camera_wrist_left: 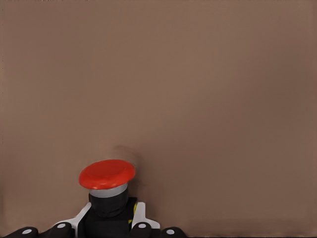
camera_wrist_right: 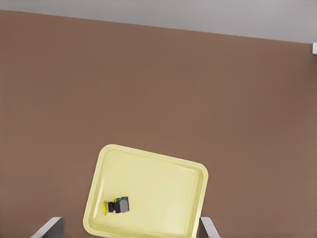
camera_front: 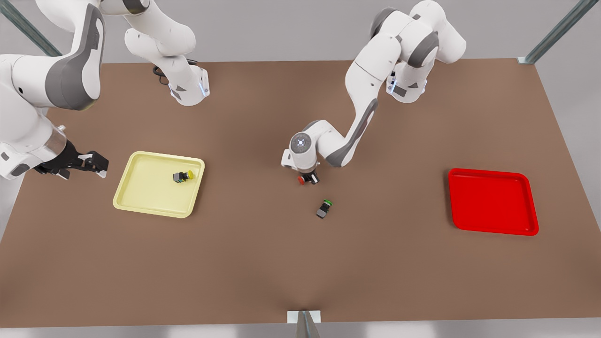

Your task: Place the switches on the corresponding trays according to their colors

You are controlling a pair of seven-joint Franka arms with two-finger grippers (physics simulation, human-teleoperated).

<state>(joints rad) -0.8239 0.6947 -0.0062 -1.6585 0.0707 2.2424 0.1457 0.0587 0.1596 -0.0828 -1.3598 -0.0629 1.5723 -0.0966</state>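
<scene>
Bright, even light; soft faint shadows, no glare.

From my seat it's mostly one big flat matte brown tabletop point(camera_front: 263, 263), evenly lit, soft shadows. Beyond its far edge sits a plain pale grey wall point(camera_front: 281, 28). Slanted grey metal frame struts point(camera_front: 554, 33) rise at the table's far corners, and a small grey bracket point(camera_front: 304, 317) sits mid near edge.

Front view: high, looking down on whole table point(camera_front: 263, 263). Left wrist: close, low over red switch point(camera_wrist_left: 107, 174). Right wrist: higher, yellow tray point(camera_wrist_right: 153, 173) at 6 o'clock, shared with front
</scene>
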